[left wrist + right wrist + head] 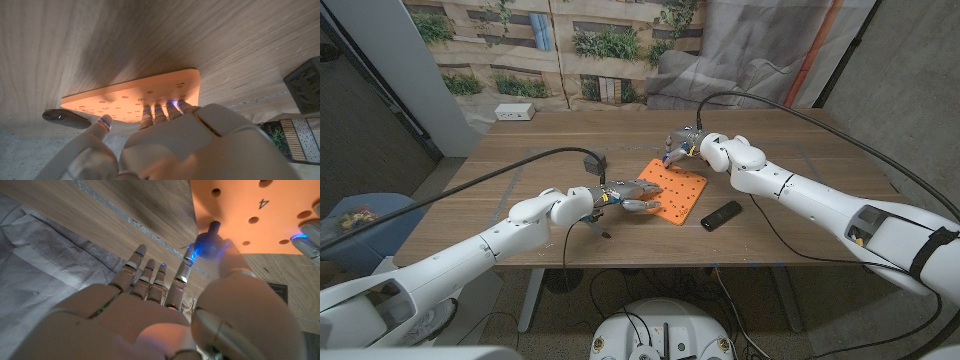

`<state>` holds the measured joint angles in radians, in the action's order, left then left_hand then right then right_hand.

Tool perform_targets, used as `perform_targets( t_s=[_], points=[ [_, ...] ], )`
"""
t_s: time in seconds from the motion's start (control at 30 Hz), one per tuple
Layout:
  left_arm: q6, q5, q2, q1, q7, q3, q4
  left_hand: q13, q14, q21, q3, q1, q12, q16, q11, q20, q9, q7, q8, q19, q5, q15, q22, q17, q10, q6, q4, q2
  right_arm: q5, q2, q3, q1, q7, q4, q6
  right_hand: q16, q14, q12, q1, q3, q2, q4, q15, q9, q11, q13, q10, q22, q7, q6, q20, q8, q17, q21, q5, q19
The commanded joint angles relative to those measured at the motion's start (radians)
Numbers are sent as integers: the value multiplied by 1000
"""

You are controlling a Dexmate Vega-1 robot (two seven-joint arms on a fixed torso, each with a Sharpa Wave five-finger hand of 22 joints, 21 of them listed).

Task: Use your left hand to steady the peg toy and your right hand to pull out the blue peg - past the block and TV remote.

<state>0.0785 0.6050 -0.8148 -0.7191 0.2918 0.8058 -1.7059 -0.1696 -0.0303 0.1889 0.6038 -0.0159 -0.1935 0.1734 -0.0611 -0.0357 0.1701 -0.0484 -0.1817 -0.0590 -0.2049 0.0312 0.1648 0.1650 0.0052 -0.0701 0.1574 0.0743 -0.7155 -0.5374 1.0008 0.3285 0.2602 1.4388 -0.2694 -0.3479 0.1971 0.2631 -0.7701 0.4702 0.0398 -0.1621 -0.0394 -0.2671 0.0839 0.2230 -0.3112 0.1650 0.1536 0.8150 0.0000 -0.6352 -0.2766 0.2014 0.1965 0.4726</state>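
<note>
The orange peg toy (680, 193), a flat board with holes and printed numbers, lies on the table's middle. My left hand (625, 195) reaches over its left edge. The fingertips (165, 107) rest on the board (135, 95) with fingers apart, and the thumb lies beside the edge. My right hand (686, 146) is at the board's far corner. It pinches the blue peg (209, 242) between thumb and a finger, the stem pointing at the board (260, 210). Whether the stem still sits in its hole I cannot tell.
A black TV remote (722, 214) lies right of the board near the table's front edge; it also appears as the dark oval remote (66, 118). A dark textured block (304, 90) stands left of the board. A white power strip (513, 112) sits at the far left.
</note>
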Motion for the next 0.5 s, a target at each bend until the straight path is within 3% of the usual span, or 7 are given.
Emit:
perform_targets(
  t_s=[0.03,0.5],
  points=[
    [-1,-9,4,7,35,7,10,-4,43,10,10,-2,-3,8,-8,-127,3,8,-1,33,4,51,6,5,49,-23,0,99,37,2,-9,-11,5,-15,3,-5,8,3,-26,3,-37,8,-5,-13,-2,1,-7,4,68,81,-1,-18,-4,2,6,5],
    [-3,-11,4,8,34,10,11,-4,43,9,15,-2,-1,7,-8,-126,3,7,0,34,5,50,6,5,50,-22,-1,98,53,-2,-9,-24,6,-24,4,-5,8,2,-27,2,-45,7,-7,-13,0,0,-13,4,69,86,-1,-19,-5,-1,7,5]
  ],
)
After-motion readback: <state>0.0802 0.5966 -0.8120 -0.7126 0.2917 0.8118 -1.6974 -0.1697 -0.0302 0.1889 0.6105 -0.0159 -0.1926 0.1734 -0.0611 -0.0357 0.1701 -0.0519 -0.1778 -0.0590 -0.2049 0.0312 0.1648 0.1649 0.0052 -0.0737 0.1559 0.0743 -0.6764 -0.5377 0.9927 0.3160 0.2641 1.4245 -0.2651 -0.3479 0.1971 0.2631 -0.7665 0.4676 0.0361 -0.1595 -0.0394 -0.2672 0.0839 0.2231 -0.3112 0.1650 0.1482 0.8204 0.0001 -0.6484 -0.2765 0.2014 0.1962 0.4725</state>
